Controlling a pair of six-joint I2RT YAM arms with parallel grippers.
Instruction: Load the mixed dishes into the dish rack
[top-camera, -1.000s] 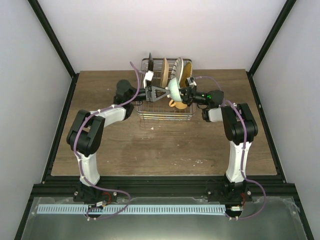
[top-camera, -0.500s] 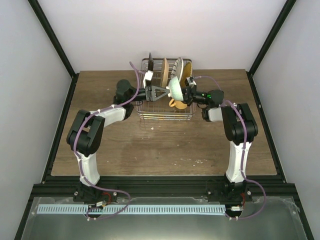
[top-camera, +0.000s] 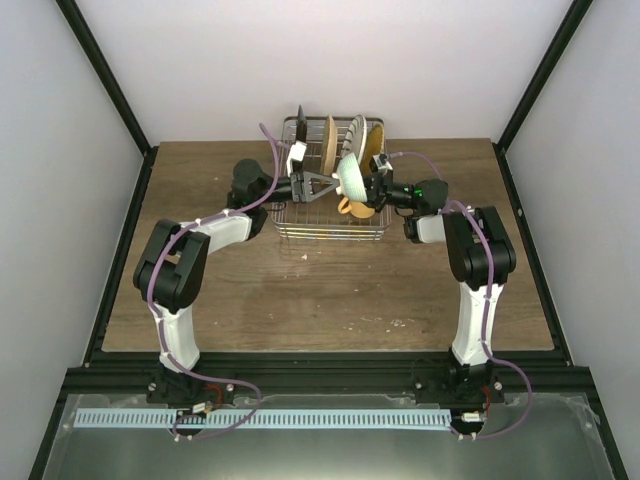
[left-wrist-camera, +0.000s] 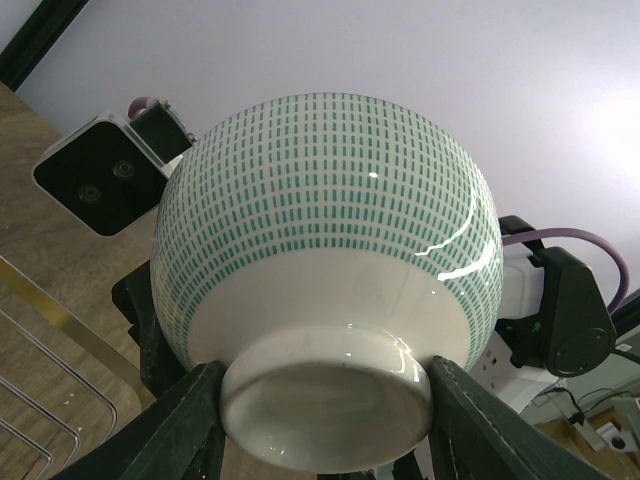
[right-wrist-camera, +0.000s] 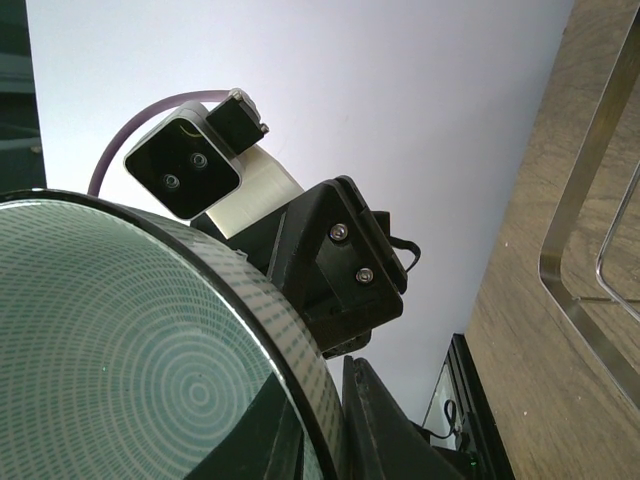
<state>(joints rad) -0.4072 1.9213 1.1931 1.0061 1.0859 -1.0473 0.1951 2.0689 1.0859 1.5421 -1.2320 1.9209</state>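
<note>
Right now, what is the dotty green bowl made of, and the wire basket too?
The bowl looks like glazed ceramic: its white surface is glossy with bright glints, and the green dashes look painted on. The dish rack looks like shiny silver metal wire; which metal, I can't tell.
</note>
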